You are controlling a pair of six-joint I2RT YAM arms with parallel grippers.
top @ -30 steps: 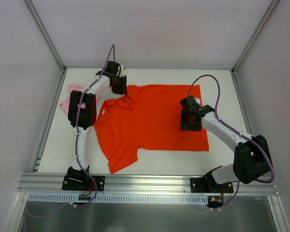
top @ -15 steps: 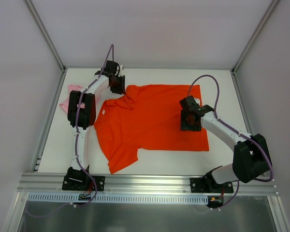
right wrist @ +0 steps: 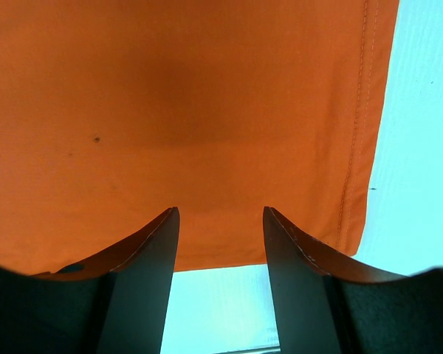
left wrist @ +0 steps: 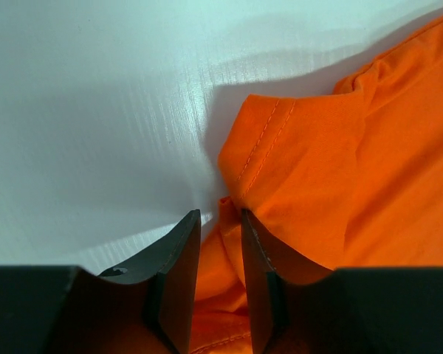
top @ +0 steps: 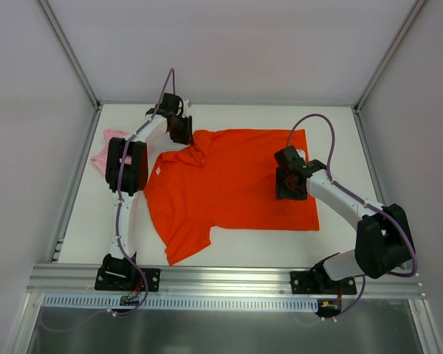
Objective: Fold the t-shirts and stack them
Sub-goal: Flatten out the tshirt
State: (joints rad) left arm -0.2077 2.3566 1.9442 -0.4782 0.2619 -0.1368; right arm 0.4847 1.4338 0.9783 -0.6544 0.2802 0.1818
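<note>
Left end effector [left wrist: 220,216] is closing on orange t-shirt [left wrist: 340,169] sleeve.

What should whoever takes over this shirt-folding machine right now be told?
Left gripper: closing on a fold of the far sleeve of the large bright orange-red cloth t-shirt.
Right gripper: open, holding nothing, over that shirt's hem end.
Things: the orange-red shirt lies spread flat in the middle of the white table. The smaller pale pink cloth t-shirt lies at the far left edge, partly hidden.
Done: nothing folded or stacked yet.
Left: fold both shirts, then stack them.
</note>
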